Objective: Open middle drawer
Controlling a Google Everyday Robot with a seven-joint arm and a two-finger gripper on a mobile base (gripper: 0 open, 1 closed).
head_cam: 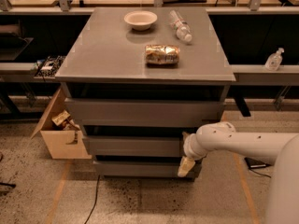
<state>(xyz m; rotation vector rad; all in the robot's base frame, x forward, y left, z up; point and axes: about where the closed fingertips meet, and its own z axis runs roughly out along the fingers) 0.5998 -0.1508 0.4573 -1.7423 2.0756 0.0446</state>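
Item: grey matte cabinet (93, 55) with a wide flat top and three handleless drawer fronts stacked below, standing on a speckled floor (140, 204) marked with orange tape lines (56, 190). Task item: the middle drawer (133, 146), a plain grey flat panel, sits between the taller upper front (140, 112) and the slimmer lower front (138, 168), with a dark gap above its top edge; how far it stands out cannot be judged from this angle. Robot: a white rounded arm (243, 143) enters from the right edge and bends at a bulbous joint just beside the right end of the middle drawer. The cream-coloured gripper (185, 166) hangs down from that joint, in front of the right end of the lower front and just below the middle drawer's right corner; it is spread wide open, and it holds nothing that can be seen. On the cabinet top: a shallow white bowl (140, 19) towards the back, a clear plastic bottle (180, 26) lying on its side to the bowl's right, and a crinkled golden-brown snack bag (162, 54) lying nearer the front, apart from both. Surroundings: an open brown cardboard box (60, 136) with loose contents on the floor against the cabinet's left side; a black cable (93, 197) trailing from under the cabinet; a small clear pump bottle (274, 59) upright on the grey shelf at the right.
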